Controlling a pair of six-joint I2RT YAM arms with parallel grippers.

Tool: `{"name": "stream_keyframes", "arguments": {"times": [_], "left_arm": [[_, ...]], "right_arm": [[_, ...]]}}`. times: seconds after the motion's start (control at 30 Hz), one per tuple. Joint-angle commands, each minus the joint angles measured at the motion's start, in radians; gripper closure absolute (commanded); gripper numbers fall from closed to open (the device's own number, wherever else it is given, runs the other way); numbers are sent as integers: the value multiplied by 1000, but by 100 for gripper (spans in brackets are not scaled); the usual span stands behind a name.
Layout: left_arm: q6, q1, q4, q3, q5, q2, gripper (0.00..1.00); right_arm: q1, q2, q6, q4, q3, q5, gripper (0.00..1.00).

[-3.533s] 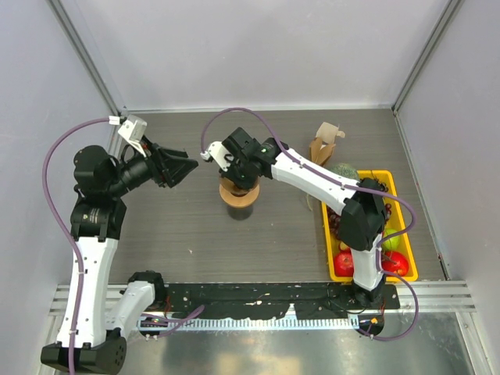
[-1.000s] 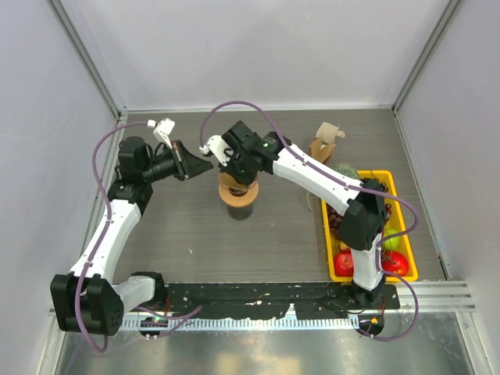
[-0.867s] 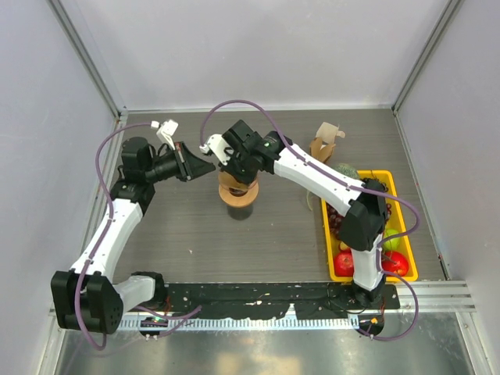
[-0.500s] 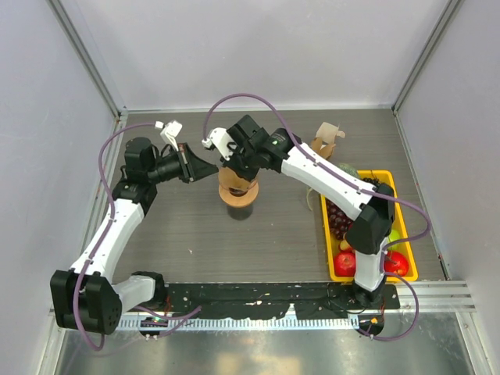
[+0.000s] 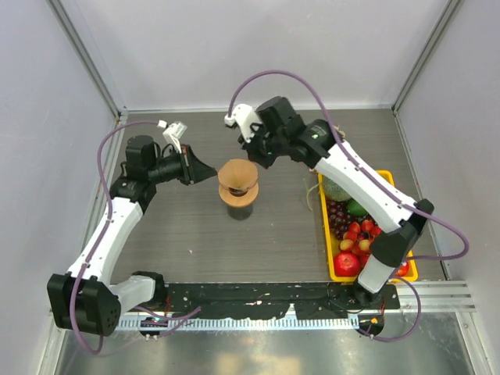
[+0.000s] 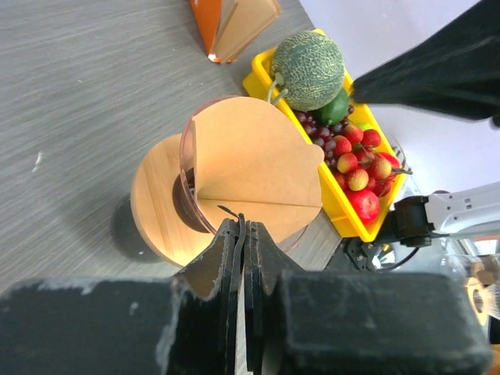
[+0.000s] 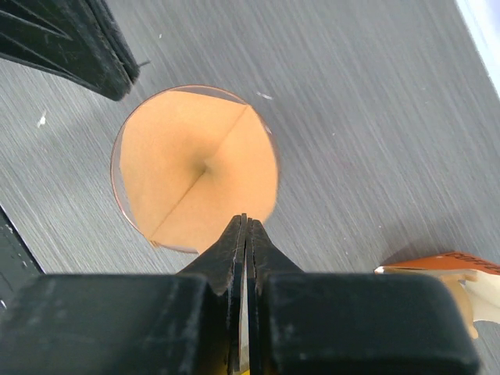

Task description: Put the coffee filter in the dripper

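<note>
The dripper [image 5: 237,195] stands mid-table on its round orange-brown collar [image 6: 156,211]. The tan coffee filter [image 5: 238,175] sits opened inside its glass cone, seam visible [image 7: 195,168], and one side rises above the rim [image 6: 258,160]. My left gripper [image 5: 211,173] is shut, tips at the dripper's left rim [image 6: 242,226]; nothing shows between its jaws. I cannot tell whether it touches the paper. Behind and to the right of the dripper, my right gripper [image 5: 259,158] is raised above it, shut and empty [image 7: 244,220].
A yellow tray [image 5: 325,234] of fruit lies at the right, with a melon [image 6: 308,69], grapes and red fruit. An orange holder with a bunch of brown filters [image 6: 234,23] stands behind the dripper. The left fingers [image 7: 78,47] cross the right wrist view's top-left corner.
The right gripper has drawn up and back to the right, away from the dripper, and the filter stays in the cone. The left gripper has edged closer to the dripper's rim.
</note>
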Motion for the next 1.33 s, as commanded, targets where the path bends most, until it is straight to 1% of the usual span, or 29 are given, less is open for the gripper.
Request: {"name": "stream_keyframes", "arguments": {"times": [0.0,0.13,0.23,0.27,0.37,0.43,0.47,0.5,0.53,0.57,0.6,0.63,0.7,0.73,0.77,0.83,0.87,0.9,0.97,1.07,1.3], "left_arm": [[196,-4,-152,118,-76,-80,92],[322,-2,-315,231,-148,-120,89],[394,-1,-410,306,-208,-149,85],[411,-1,-436,326,-220,-157,82],[480,-1,-510,362,-238,-187,67],[506,-1,-553,366,-255,-207,55],[521,-1,-570,365,-255,-218,46],[529,-1,-587,357,-271,-230,32],[529,1,-597,345,-286,-243,18],[531,1,-604,336,-303,-256,1],[534,1,-611,318,-312,-270,1],[531,1,-617,307,-324,-276,1],[524,2,-628,276,-357,-287,1],[540,2,-634,262,-363,-290,1],[556,2,-654,253,-372,-286,1],[564,2,-683,221,-413,-273,1],[570,4,-688,201,-429,-272,1],[570,5,-677,175,-452,-278,1],[560,15,-639,117,-487,-301,1],[537,15,-604,67,-522,-332,1],[518,15,-608,90,-544,-347,1]], "right_arm": [[-75,-156,38,48,-13,-69,95],[-182,-277,72,84,-86,-133,95],[-296,-379,89,154,-218,-201,95],[-336,-434,94,164,-243,-213,95],[-411,-537,106,219,-390,-247,95],[-449,-611,114,251,-482,-248,95],[-474,-661,130,268,-520,-248,95],[-486,-683,140,294,-588,-248,95],[-502,-733,161,309,-657,-236,90],[-508,-755,170,338,-685,-227,87],[-517,-799,184,352,-744,-209,79],[-520,-816,190,374,-766,-198,75],[-526,-882,209,404,-836,-176,49],[-526,-894,210,417,-882,-153,43],[-529,-919,215,438,-909,-143,29],[-546,-944,215,467,-965,-138,12],[-557,-951,210,473,-988,-126,9],[-557,-959,207,483,-1001,-115,1],[-562,-965,203,490,-1028,-95,4],[-563,-974,201,498,-1062,-87,4],[-566,-993,194,486,-1048,-104,4]]}}
